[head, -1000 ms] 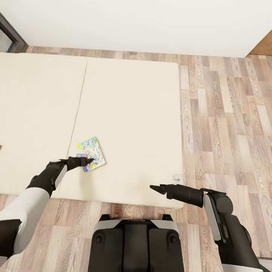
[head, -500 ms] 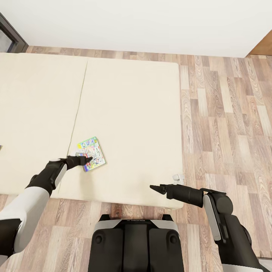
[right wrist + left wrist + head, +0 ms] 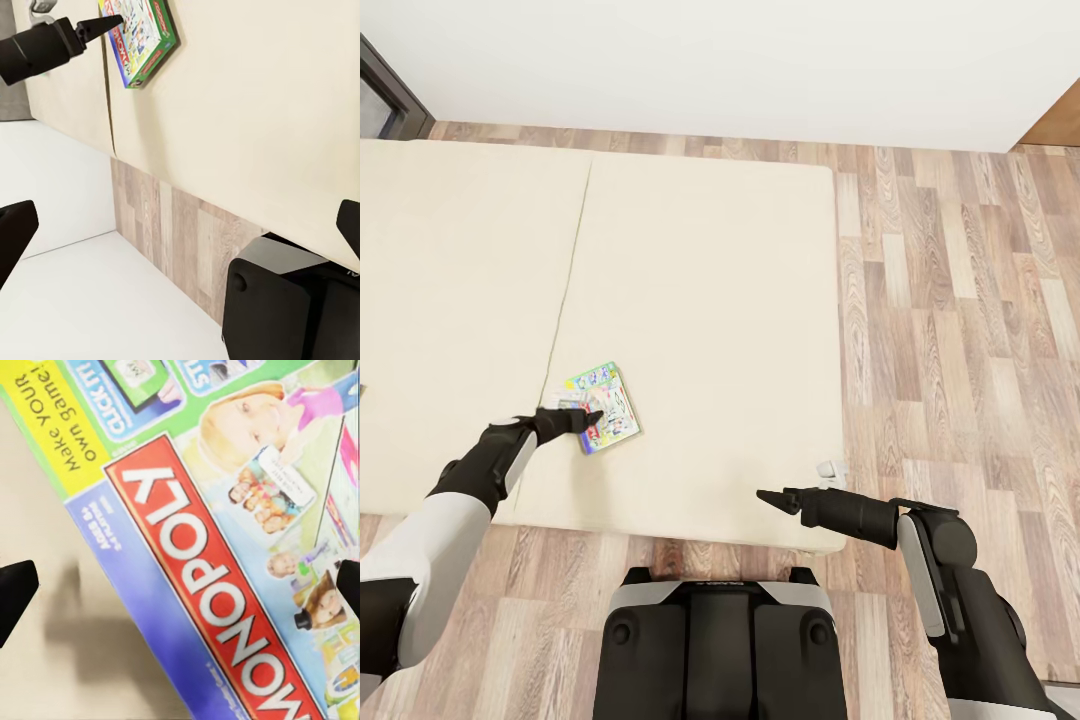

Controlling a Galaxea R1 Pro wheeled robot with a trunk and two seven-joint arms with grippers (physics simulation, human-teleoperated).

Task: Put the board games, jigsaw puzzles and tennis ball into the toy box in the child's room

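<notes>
The left claw [image 3: 588, 422] hovers right over the left edge of a board game [image 3: 603, 406], a flat Monopoly box [image 3: 225, 547] lying face up on the beige bed [image 3: 710, 300]. Its fingers stand wide apart, one tip over bare mattress just beside the box's blue edge and the other over the printed lid, so the edge lies between them. That straddle looks like the setup for pinching the box by its side, since a flat box on a soft bed offers little else to grip.

The right claw [image 3: 772, 498] hangs open and empty over the bed's near edge, well apart from the box, likely kept clear. The wood floor [image 3: 960, 320] lies beyond it.
</notes>
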